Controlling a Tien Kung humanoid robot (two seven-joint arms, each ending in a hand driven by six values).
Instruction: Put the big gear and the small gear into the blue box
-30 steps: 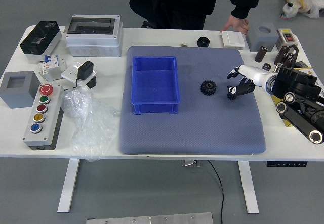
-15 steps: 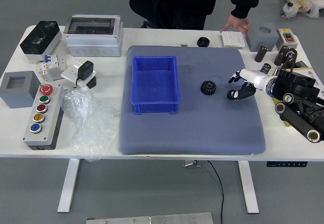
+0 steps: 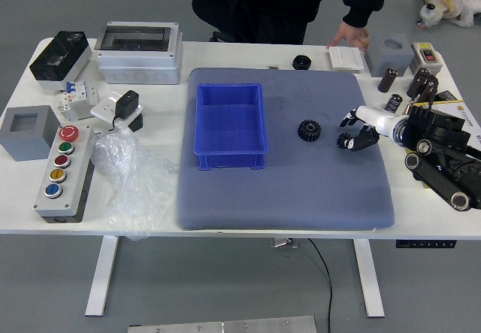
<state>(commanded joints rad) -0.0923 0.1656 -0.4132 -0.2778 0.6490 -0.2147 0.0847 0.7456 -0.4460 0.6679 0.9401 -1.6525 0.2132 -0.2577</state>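
Frame right | black-and-white right hand (image 3: 382,121), fingers parted, reached small black toothed gear (image 3: 344,140) | likely light, stiff; rim suited pinching

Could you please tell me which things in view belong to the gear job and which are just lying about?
For the job:
blue plastic box
larger black toothed gear
smaller black gear
robot's black-and-white right hand, at the smaller gear

Lying about, among others:
grey panel with coloured buttons
clear plastic bag
solid grey block
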